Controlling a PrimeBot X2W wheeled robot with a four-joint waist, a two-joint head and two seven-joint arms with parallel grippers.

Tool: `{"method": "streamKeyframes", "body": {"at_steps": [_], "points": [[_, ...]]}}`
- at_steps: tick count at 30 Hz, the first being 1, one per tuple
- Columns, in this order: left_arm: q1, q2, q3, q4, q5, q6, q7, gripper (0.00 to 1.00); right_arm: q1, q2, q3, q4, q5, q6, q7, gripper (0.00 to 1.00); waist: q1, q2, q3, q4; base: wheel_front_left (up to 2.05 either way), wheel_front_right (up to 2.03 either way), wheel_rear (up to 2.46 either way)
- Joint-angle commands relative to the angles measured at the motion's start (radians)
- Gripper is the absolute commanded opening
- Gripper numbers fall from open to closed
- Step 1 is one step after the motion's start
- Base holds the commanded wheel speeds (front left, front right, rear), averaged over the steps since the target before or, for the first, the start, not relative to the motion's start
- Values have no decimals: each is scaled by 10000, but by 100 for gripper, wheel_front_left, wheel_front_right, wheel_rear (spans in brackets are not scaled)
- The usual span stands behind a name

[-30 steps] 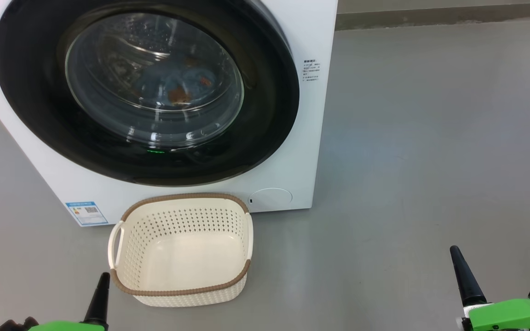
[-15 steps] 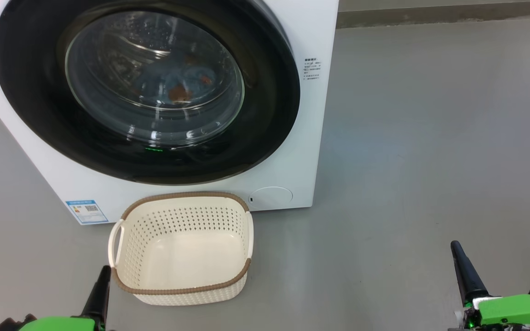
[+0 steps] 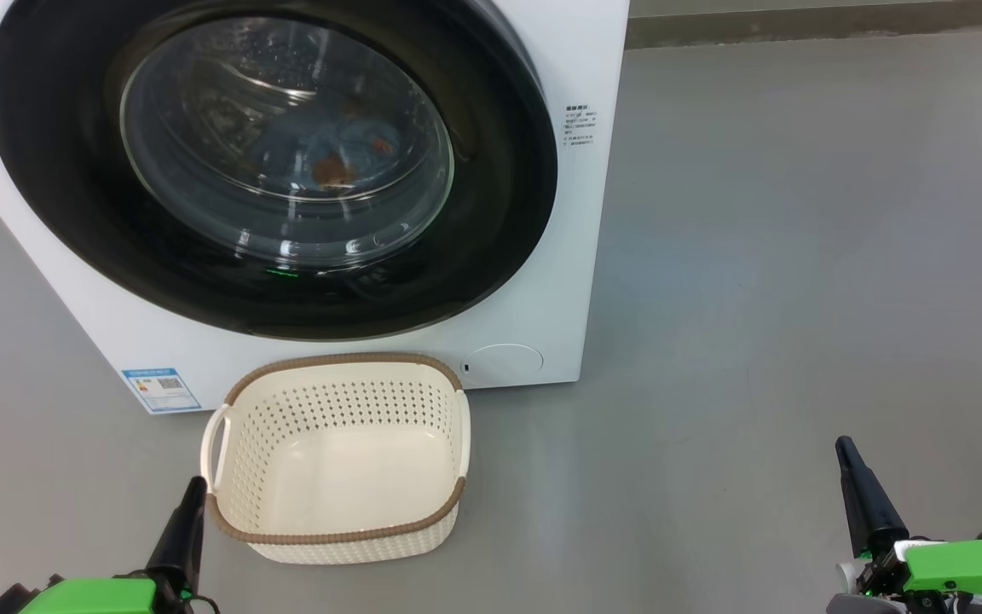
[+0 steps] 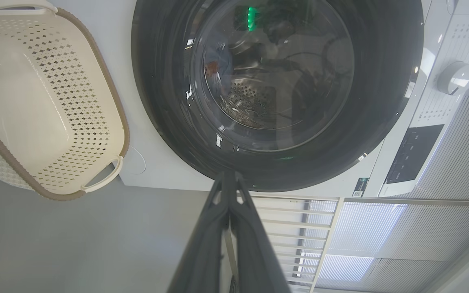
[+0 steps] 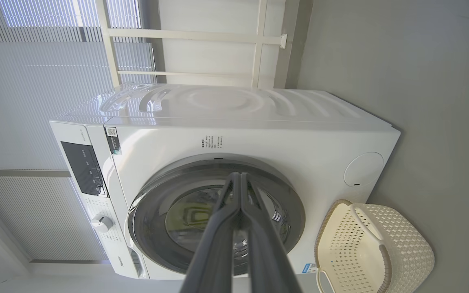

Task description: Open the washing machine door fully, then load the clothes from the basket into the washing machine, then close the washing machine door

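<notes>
While closed, one door, one basket

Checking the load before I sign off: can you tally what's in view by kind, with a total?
Washing machine: 1, its door shut
Basket: 1, empty
Clothes: 1 heap behind the door glass, pieces not countable
Grippers: 2, left gripper and right gripper, both shut
Total: 5

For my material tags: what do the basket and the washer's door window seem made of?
Basket: probably moulded plastic, matte cream, perforated walls, brown woven-look rim. Door window: glossy and clear, with sharp reflections; glass or hard plastic, can't tell.
</notes>
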Motion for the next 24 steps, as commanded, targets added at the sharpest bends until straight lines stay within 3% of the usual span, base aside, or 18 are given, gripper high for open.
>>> {"method": "streamKeyframes", "body": {"at_steps": [1,24], "points": [[-458,233,366,-186,-274,-100,104,0,-536,-60,218,-220,368,16,109,0,0,0,4,2,0,0,0],[-458,233,366,-188,-274,-100,103,0,-536,-60,220,-220,369,16,107,0,0,0,4,2,0,0,0]]}}
